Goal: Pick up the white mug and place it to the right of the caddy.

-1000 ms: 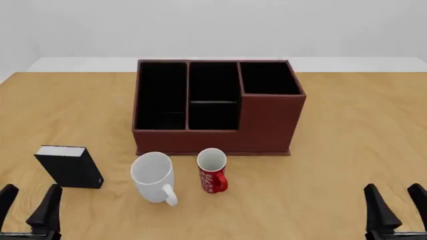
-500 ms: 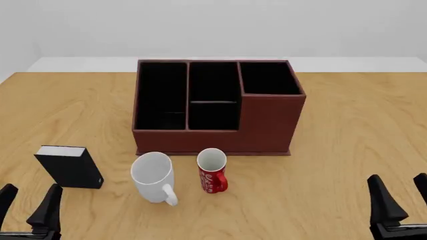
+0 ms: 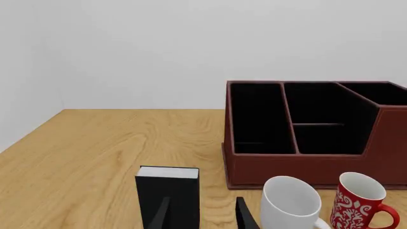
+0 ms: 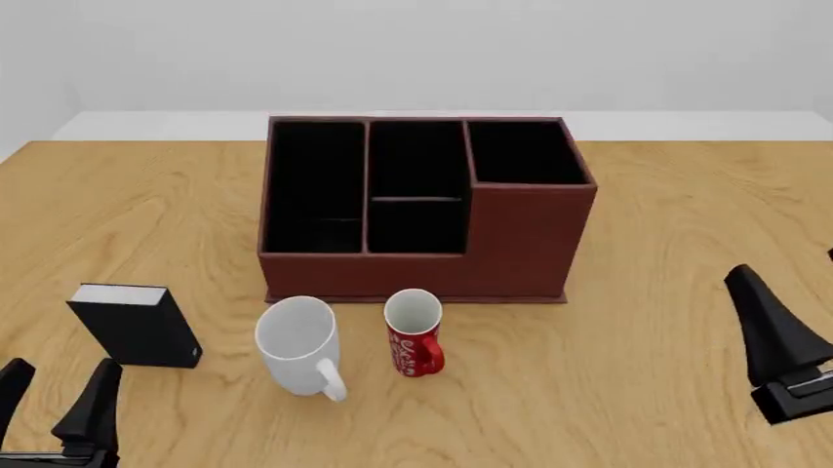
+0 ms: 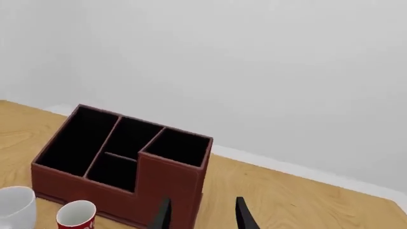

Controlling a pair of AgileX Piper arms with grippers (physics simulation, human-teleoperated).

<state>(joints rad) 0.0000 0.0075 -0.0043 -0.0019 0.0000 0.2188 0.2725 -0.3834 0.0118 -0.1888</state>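
White and glossy, the white mug [image 4: 298, 341] stood upright on the wooden counter [image 4: 677, 234], just near of the caddy [image 4: 423, 207] and close left of a red mug [image 4: 414, 331]. Farther left stood a black box [image 4: 136, 324]. The left claw [image 4: 53, 409] hung at the near left edge, fingers spread and empty. The right claw [image 4: 794, 336] was raised at the right edge; it gaped, empty.
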